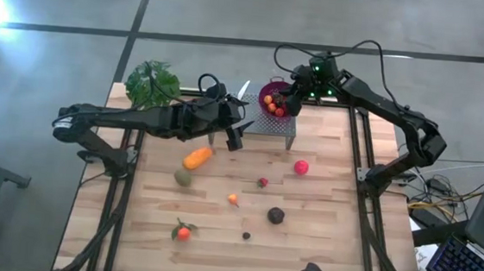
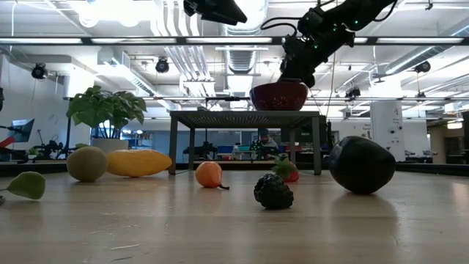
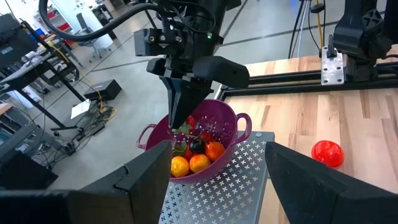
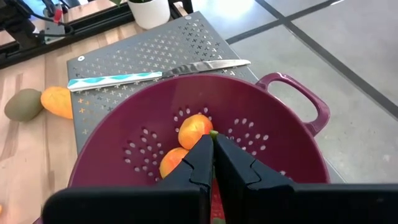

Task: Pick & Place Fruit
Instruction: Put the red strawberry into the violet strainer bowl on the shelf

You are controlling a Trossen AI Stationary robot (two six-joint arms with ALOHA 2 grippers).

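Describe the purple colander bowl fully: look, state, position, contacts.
The purple colander bowl looks like glossy plastic, round, with perforated walls and two loop handles. It sits upright on the perforated metal stand at the table's far edge, holding several small red and orange fruits. The right pincer, shut, reaches down inside it.

Closed end effector (image 4: 213,163) over colander (image 4: 292,134)

Colander (image 1: 275,99) is parked on the rack (image 1: 271,120) at the table's (image 1: 321,228) back edge, fruit (image 1: 197,158) scattered in front, plant (image 1: 153,83) off left

purple colander (image 4: 292,134) — teal-patterned knife handle (image 4: 115,80).
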